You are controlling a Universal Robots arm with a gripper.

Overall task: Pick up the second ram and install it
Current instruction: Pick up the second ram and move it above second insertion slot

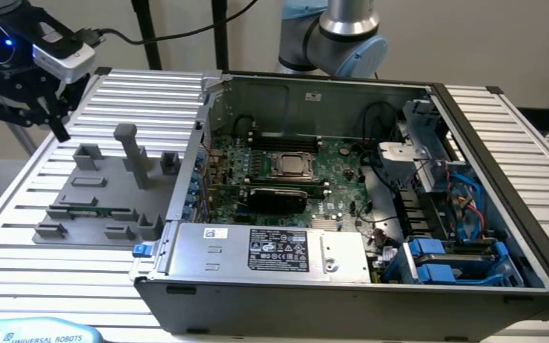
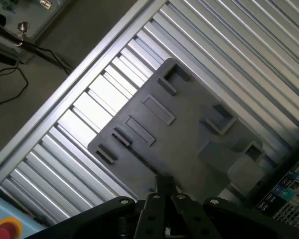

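The claw (image 1: 60,132), clenched and seemingly empty, is hovering upper left over the grey tray (image 1: 69,194), where the second ram (image 1: 88,211) is lying, mid-left. It is approaching; grasping calls for opening along the stick.

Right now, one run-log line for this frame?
gripper: jaws shut, empty, up off the grey plastic tray | thin green circuit-board ram stick: lying in tray, untouched | install: not done
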